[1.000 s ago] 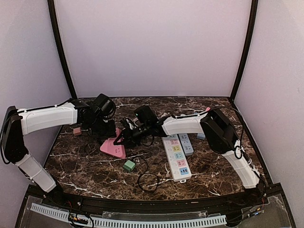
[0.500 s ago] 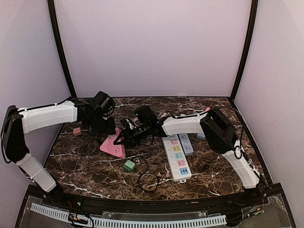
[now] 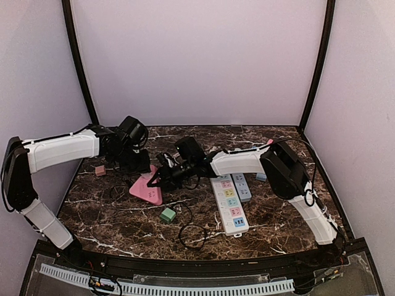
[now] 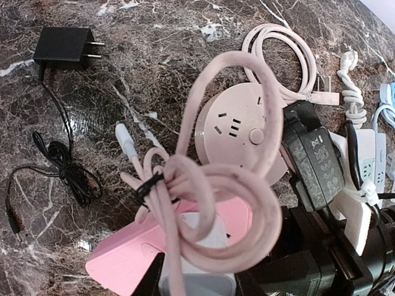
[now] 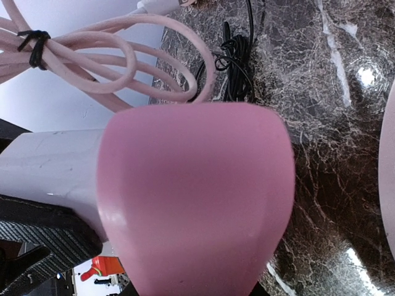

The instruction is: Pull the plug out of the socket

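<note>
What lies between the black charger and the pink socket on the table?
A thin black cord, running from the black charger and bunched loosely on the marble, lies between it and the pink socket. The left wrist view shows it.

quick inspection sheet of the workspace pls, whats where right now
surface: dark marble table, no spills seen
job's things: white plug seated in pink socket
clutter: round white socket, black adapter, white power strip, grey power strip, green cube
end effectors: left end effector appears shut on white plug; right end effector appears shut on pink socket
cables: pink cable coiled over pink socket; thin black cable loose on table
surroundings: pale walls, black frame posts, red-orange object in background
</note>
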`<action>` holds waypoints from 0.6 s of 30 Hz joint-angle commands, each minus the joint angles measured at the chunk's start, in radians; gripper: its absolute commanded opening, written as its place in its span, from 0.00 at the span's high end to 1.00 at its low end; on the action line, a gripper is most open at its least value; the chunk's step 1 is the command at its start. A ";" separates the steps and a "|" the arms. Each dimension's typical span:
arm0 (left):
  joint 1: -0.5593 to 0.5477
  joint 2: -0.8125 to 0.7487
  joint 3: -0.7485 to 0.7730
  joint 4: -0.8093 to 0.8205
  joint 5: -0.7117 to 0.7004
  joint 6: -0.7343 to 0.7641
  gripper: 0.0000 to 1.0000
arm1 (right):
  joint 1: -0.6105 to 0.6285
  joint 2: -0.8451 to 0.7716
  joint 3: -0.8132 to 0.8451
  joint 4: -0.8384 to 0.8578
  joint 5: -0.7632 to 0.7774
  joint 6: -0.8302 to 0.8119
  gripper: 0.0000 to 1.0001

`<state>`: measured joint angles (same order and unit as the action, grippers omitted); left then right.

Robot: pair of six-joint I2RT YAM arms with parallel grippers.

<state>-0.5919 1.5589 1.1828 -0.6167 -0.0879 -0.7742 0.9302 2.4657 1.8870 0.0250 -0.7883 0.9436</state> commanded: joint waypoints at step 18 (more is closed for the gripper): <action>0.004 -0.219 -0.008 -0.026 0.063 0.066 0.99 | -0.014 -0.026 -0.045 0.079 0.029 0.035 1.00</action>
<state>-0.5869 1.4334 1.1809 -0.6613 -0.0818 -0.7479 0.9314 2.4573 1.8893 0.1543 -0.8150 0.9573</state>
